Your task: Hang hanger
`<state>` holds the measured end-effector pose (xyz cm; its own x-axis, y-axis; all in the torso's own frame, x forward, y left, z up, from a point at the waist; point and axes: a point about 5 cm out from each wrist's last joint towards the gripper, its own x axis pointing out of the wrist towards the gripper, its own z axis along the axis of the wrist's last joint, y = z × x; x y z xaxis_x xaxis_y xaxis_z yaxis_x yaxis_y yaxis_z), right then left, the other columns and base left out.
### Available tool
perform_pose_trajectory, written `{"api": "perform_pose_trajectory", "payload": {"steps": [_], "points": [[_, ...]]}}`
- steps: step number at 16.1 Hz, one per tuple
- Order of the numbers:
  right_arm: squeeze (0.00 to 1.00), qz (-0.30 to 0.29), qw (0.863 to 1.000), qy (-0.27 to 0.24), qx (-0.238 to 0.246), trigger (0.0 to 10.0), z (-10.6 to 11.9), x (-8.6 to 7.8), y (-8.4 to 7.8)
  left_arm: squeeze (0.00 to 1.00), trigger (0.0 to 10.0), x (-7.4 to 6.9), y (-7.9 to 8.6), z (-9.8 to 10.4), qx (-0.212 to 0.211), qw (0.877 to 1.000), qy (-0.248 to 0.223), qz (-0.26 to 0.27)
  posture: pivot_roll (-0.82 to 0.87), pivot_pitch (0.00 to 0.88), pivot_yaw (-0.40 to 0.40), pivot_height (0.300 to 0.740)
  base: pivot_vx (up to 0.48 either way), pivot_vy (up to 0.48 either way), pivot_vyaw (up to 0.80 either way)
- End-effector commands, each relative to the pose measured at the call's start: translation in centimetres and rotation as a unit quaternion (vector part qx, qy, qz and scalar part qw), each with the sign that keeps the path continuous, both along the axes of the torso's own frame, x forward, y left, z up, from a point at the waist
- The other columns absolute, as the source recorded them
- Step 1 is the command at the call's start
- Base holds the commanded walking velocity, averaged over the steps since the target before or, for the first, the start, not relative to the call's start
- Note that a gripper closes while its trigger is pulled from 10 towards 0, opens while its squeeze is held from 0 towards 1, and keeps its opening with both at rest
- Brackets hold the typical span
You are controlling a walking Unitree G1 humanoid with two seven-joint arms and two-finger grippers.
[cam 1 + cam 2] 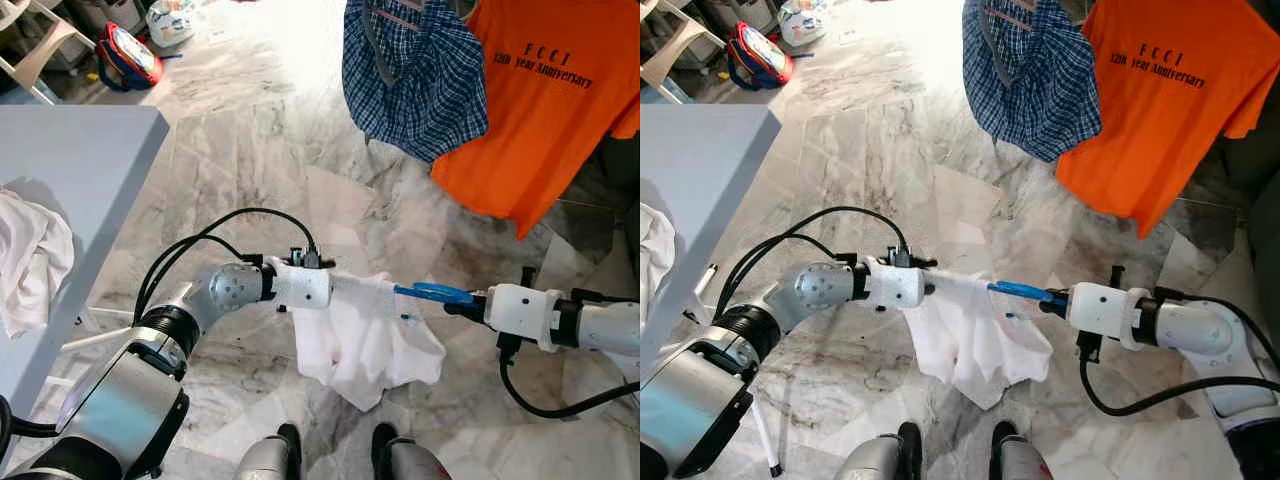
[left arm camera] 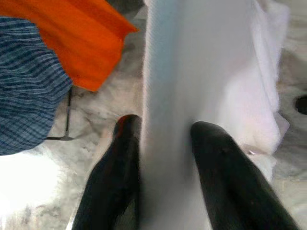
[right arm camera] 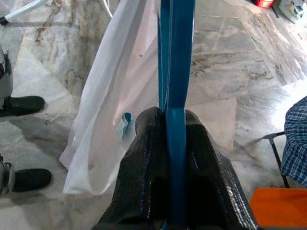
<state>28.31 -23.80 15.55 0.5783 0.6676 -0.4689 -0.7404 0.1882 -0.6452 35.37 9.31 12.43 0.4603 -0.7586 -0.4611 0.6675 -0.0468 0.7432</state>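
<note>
We are standing over the marble floor (image 1: 250, 150) with a blue hanger (image 1: 432, 292) stretched between our two arms, a white garment (image 1: 365, 340) draped on it and sagging below at about waist height, above our feet. The right tool (image 3: 175, 125) is clenched on the hanger's thin blue bar, fingers pressed flat against either side of it, while the left tool (image 2: 165, 139) pinches a fold of the white cloth at the other end (whether it also has plastic under the fabric we cannot tell). The hanger looks light and stiff, so the right grip gives us real control; the cloth is soft and limp, likely to slide or bunch, so the left side is the weaker hold. Up ahead an orange T-shirt (image 1: 550, 100) and a blue checked shirt (image 1: 415, 70) hang together, well apart from our load, and we judge the hook belongs up there. To our left sits the grey worktop (image 1: 75, 170) with more white cloth (image 1: 30, 260) on it.
</note>
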Motion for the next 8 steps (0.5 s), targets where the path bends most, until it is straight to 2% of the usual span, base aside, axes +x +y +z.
{"api": "perform_pose_trajectory", "payload": {"steps": [1,8], "points": [[0.0,0.026,1.0,-0.014,-0.003,10.0,0.75,0.0,0.56,0.0,0.0,-0.08,0.79,-0.53,0.022,1.0,0.016,0.005,-0.07,0.264,0.137,0.74,0.0,0.0,0.0],[0.0,0.029,0.999,-0.012,-0.017,10.0,0.31,0.22,0.49,0.0,0.0,-0.07,0.76,-0.51,0.013,1.0,0.023,0.009,-0.06,0.255,0.13,0.74,0.0,0.0,0.0]]}}
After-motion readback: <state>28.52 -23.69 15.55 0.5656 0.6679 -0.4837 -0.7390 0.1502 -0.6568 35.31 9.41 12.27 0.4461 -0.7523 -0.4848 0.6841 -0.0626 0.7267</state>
